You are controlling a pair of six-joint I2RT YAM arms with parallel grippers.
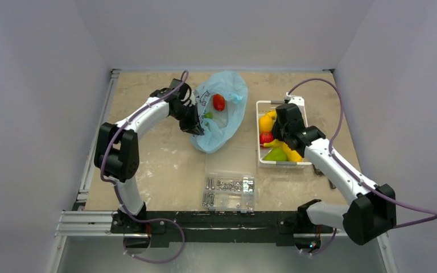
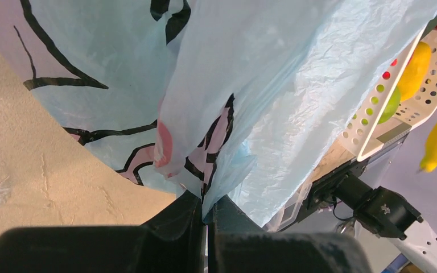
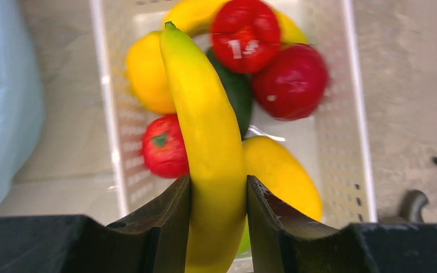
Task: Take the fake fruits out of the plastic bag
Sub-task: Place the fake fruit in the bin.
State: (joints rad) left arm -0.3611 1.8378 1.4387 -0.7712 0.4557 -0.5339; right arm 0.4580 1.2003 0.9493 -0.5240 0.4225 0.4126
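**Ana:** What sits nearest in the view from above?

**Ben:** The left arm's base [image 1: 130, 219] and the right arm's base [image 1: 307, 223], at the bottom edge. Just past them, a clear box [image 1: 230, 199] with silver screws [image 1: 227, 185] rests on the table [image 1: 165, 165].

**Ana:** Where is the plastic bag?

**Ben:** The plastic bag [image 1: 230, 85] lies at the far middle of the table. A red fruit [image 1: 219, 102] and a small green fruit [image 1: 208, 115] show inside it. The left gripper [image 1: 197, 128] is at the bag's left edge. The right gripper [image 1: 283, 131] is over the white basket [image 1: 260, 105], which holds other fruits [image 1: 266, 124]. From up there, nobody can tell how the fingers stand.

**Ana:** Does the left wrist view tell more?

**Ben:** Yes. The left fingers are pressed together, and a fold of the blue bag is pinched between them. The bag and its dark print fill most of that view. The two fruits inside do not show there.

**Ana:** And the right wrist view?

**Ben:** The right fingers squeeze a yellow banana [image 3: 205, 125] from both sides, above the basket. Under it lie red, yellow and dark green fruits. A strip of the bag shows at the left edge.
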